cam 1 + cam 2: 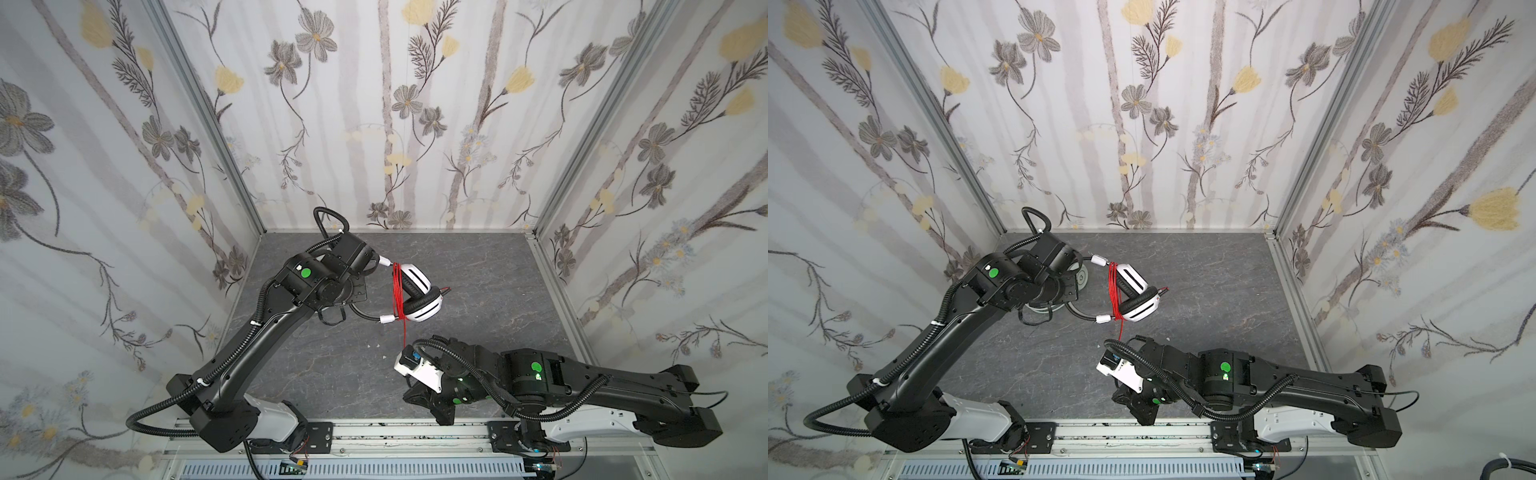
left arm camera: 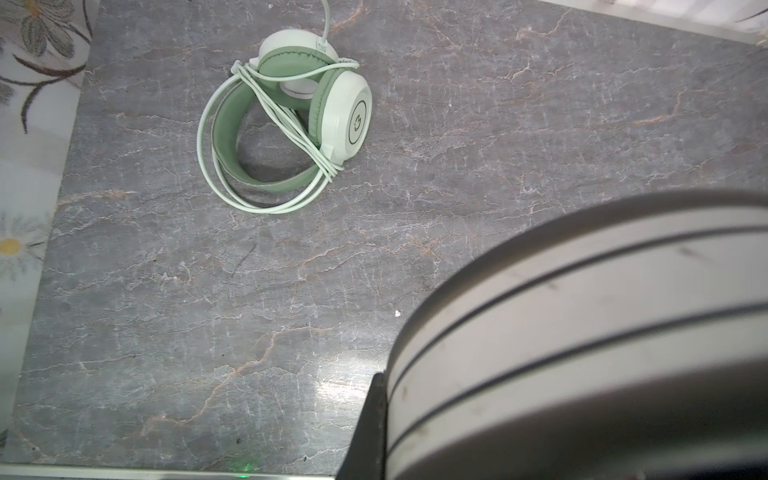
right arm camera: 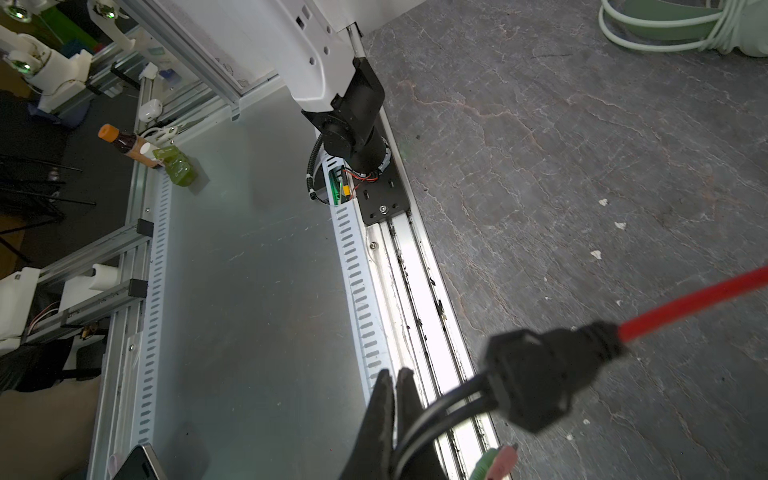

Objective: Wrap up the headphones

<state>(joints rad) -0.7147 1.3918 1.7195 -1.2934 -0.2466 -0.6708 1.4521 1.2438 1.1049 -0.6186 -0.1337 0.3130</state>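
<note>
The white-and-black headphones (image 1: 420,291) (image 1: 1136,297) hang above the table in both top views. Their thin red cable (image 1: 397,291) is wound in several turns across the two ends of the band. My left gripper (image 1: 351,293) is shut on the headband (image 2: 582,324), with one finger (image 2: 374,419) showing beside it. My right gripper (image 3: 392,399), near the front rail, is shut on the thin black leads behind the cable's black splitter (image 3: 536,374); the red cable (image 3: 685,303) runs taut from it. The mint green headphones (image 2: 291,116) lie on the table, cable wrapped round them.
Flowered walls (image 1: 124,208) close in the grey marbled table (image 1: 478,291) on three sides. An aluminium rail (image 1: 395,432) with both arm bases runs along the front. Small white crumbs (image 3: 602,202) dot the table. Bottles (image 3: 137,149) stand outside, beyond the rail.
</note>
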